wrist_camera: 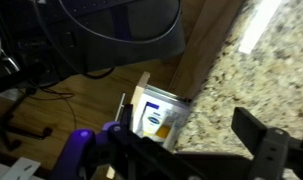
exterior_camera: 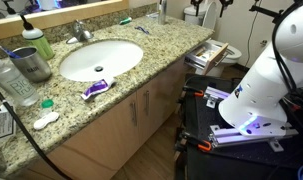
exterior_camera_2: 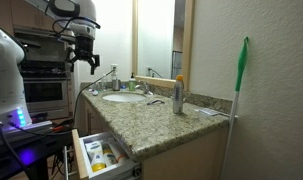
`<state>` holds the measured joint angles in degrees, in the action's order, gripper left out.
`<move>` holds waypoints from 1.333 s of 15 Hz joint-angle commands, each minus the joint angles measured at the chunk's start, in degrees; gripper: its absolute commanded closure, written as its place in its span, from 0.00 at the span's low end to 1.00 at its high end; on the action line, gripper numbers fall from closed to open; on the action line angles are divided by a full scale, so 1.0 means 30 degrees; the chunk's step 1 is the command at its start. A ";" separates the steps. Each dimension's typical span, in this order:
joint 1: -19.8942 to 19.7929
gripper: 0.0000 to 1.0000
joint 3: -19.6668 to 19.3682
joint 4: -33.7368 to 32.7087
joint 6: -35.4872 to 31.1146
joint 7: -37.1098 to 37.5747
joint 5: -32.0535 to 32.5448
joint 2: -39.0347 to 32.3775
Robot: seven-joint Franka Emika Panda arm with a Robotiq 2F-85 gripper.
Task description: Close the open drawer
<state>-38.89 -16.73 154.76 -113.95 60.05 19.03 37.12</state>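
Observation:
The open drawer (exterior_camera_2: 99,156) sticks out from the wooden vanity under the granite counter, with tubes and small packets inside. It also shows in an exterior view (exterior_camera: 207,52) and in the wrist view (wrist_camera: 156,112). My gripper (exterior_camera_2: 84,58) hangs high in the air above the counter's end, well above the drawer and touching nothing. In the wrist view the gripper (wrist_camera: 189,136) looks down with its dark fingers spread wide, one over the drawer edge and one over the granite. It is open and empty.
The counter (exterior_camera: 151,70) holds a white sink (exterior_camera: 99,58), a metal cup (exterior_camera: 32,64), bottles and a purple tube (exterior_camera: 95,88). A tall bottle (exterior_camera_2: 177,95) stands away from the faucet. A green-handled brush (exterior_camera_2: 239,90) leans on the wall. The robot base (exterior_camera: 253,95) stands beside the vanity.

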 commanded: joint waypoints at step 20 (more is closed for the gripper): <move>-0.3293 0.00 -0.4344 -0.0802 -0.9608 1.6435 0.4800 -1.3444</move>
<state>-48.07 -25.37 152.08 -140.33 102.90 29.59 -2.84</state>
